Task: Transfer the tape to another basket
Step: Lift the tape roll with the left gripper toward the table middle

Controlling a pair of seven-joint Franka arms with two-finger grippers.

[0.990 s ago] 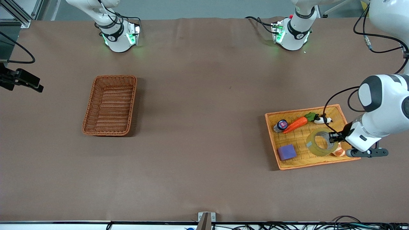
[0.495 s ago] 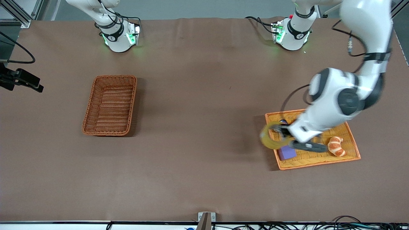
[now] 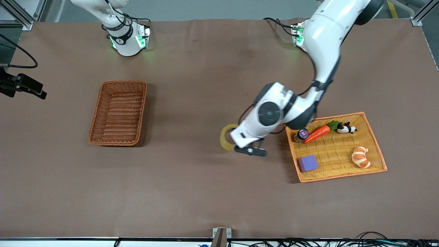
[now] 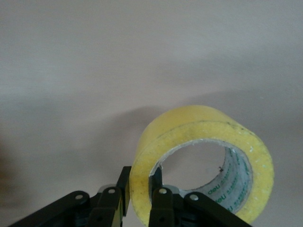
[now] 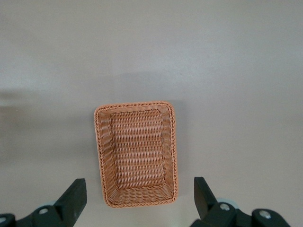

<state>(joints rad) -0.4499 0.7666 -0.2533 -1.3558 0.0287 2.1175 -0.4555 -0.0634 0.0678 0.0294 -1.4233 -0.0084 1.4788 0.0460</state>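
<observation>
Front view, taken from across the table toward the two arms' bases: the right arm waits, only its base showing there; the right gripper [image 5: 137,208] appears in the right wrist view alone, its two fingers spread wide with nothing between them, held high over the basket [image 3: 118,113]; that deep reddish-brown wicker basket sits on the brown table [image 3: 192,192] with nothing inside it, straight below the spread fingers of the right gripper and well apart from the left gripper; the left arm reaches out from its base to the bare middle of the table, and the left gripper [image 3: 236,142] hangs over that bare cloth, between the basket and the tray [image 3: 343,173]; in the left wrist view its fingers [image 4: 162,208] are clenched on the wall of the tape [image 3: 225,137], one finger inside the ring and one outside, so the yellowish roll stands on edge out from the fingertips, up off the table, on the side of the left gripper toward the basket; on the left gripper's side away from the basket lies the shallow orange-yellow tray, holding a purple block [image 3: 307,163], a small round jar [image 3: 302,134], a toy carrot [image 3: 317,133], a panda figure [image 3: 345,128] and a croissant [image 3: 360,157].
</observation>
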